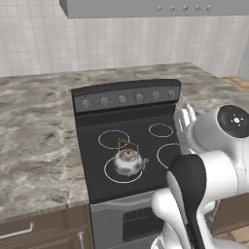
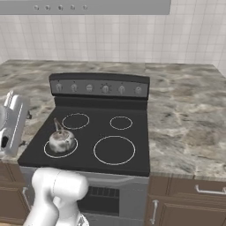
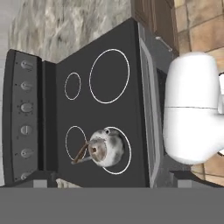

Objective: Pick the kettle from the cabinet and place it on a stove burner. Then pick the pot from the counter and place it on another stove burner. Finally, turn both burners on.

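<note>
Four white-ringed burners showing on the flat black glass stove top (image 1: pixel 146 146), no readable writing anywhere, six small grey knobs (image 1: pixel 122 98) lining the rear panel unlabelled. Rising beside the stove's right edge, white arm's two-finger gripper (image 1: pixel 185 116) standing wide open, gripping nothing, looking down over the stove. Sitting upright on the stove's front left burner, small round silvery kettle (image 1: pixel 128 162), contents not visible. Flanking the stove, mottled grey-brown stone counter (image 1: pixel 34 141).
</note>
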Robot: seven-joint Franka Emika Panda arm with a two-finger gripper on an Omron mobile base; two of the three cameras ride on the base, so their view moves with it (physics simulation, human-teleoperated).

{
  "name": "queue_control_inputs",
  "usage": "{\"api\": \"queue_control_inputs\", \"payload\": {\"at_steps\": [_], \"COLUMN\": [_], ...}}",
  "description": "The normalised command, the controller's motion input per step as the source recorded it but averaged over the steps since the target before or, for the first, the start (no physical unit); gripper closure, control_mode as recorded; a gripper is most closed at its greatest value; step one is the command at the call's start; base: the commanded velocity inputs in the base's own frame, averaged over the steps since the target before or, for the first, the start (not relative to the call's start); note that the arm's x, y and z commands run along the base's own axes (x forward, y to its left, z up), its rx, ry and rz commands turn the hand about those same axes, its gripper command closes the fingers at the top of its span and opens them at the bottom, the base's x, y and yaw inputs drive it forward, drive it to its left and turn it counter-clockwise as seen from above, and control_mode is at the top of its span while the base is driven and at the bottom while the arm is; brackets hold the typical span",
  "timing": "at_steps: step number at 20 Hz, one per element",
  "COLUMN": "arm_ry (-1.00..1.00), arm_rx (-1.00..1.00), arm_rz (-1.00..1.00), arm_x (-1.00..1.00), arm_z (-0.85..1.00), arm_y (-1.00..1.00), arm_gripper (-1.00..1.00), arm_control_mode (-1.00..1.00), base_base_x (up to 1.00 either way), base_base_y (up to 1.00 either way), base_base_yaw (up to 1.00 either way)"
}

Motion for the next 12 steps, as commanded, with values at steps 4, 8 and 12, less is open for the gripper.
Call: {"api": "queue_control_inputs", "payload": {"at_steps": [4,8,12], "arm_ry": [0.00,0.00,0.00], "arm_rx": [0.00,0.00,0.00], "arm_rz": [0.00,0.00,0.00], "arm_x": [0.00,0.00,0.00], "arm_z": [0.00,0.00,0.00], "arm_y": [0.00,0.00,0.00], "arm_gripper": [-1.00,-1.00,-1.00], "arm_control_mode": [1.00,1.00,1.00], "base_base_x": [-0.85,-0.78,-0.61], "base_base_y": [0.00,-0.03,-0.09], "base_base_yaw": [-0.10,-0.16,-0.26]}}
